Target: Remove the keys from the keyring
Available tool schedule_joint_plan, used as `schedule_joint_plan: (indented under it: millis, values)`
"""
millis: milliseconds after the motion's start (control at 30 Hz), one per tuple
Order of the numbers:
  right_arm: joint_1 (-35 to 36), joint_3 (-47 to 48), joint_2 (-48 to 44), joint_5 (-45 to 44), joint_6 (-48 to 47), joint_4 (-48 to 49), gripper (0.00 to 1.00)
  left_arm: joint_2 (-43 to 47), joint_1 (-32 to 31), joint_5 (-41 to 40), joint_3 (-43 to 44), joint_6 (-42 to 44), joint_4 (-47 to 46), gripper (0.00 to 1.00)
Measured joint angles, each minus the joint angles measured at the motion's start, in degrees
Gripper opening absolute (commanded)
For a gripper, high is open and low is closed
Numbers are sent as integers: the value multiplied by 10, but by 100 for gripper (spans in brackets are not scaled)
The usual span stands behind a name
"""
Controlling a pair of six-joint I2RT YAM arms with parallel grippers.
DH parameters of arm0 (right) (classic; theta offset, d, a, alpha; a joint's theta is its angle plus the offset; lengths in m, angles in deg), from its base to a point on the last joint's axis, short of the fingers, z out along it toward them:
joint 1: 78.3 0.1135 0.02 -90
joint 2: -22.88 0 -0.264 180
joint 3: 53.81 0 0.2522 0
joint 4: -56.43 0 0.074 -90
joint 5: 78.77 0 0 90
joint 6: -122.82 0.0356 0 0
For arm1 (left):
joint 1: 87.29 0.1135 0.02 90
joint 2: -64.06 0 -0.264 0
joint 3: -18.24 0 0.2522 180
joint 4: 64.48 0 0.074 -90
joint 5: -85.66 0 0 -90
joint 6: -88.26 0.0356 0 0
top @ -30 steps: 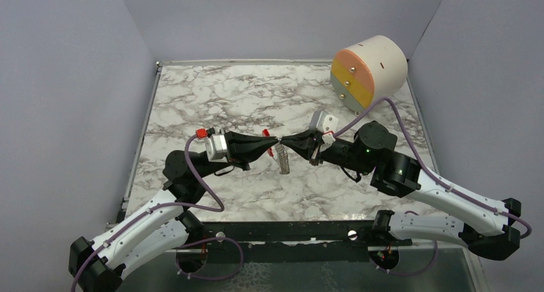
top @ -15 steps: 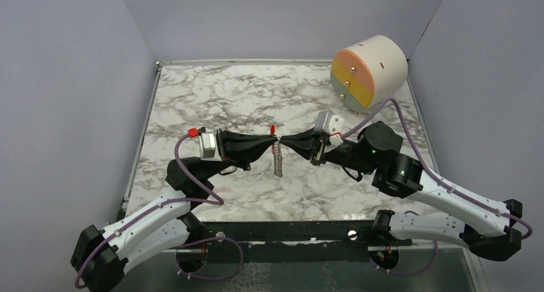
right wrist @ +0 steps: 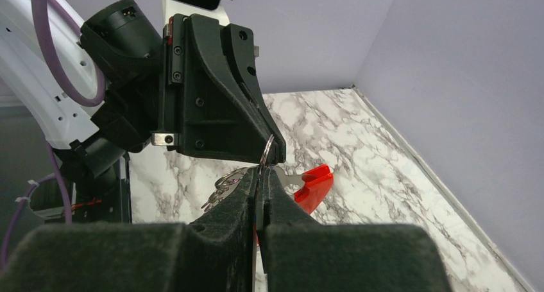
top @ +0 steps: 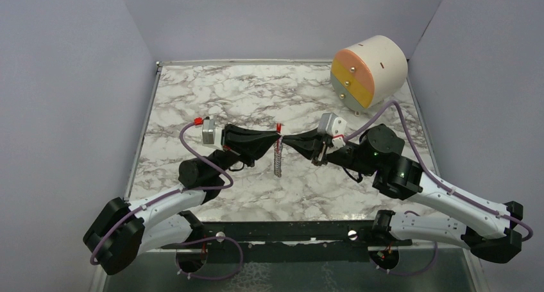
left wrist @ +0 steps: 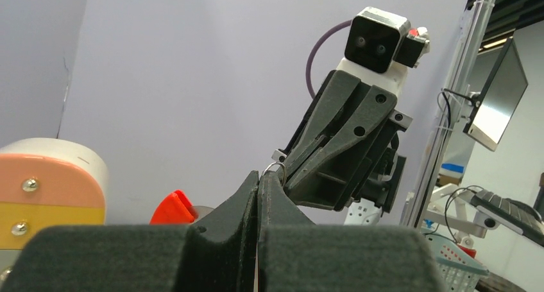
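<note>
Arms: two, reaching in from either side and meeting tip to tip over the middle of the table [top: 212,99].
Left gripper [left wrist: 259,183]: one, clenched, its fingers pressed flat together on the wire ring at their tips.
Right gripper [right wrist: 258,176]: one, clenched too, nipping the same ring from the opposite side; its tips are just beside the left ones.
Keyring [top: 278,152]: one, held in the air between the two grippers, above the table's centre.
Ring [right wrist: 267,149]: one thin wire loop, standing upright at the point where the fingertips meet.
Chain [right wrist: 223,183]: one grey length, hanging from the meeting point toward the table; whether its lower end touches the marble I cannot tell.
Red piece [right wrist: 314,184]: one, just beyond the fingertips, joined to a short silvery bit that runs in toward the ring.
Keys: cannot be made out in these views.
Cabinet [top: 378,64]: one round drum at the far right corner, well apart from the grippers.
Knobs [top: 351,69]: three on the cabinet's front.
</note>
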Motion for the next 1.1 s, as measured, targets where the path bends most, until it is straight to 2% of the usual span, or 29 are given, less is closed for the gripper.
schedule_joint_plan:
  millis: [733,967,1100]
  values:
    - [0,-22,13,-4,3,21,2,36,-7,-39,0,-33,-21,0]
    - [0,-50,13,-59,6,22,2,76,-7,-56,-40,20,-12,0]
    - [0,-56,13,-111,11,23,2,127,-7,-91,-71,88,47,0]
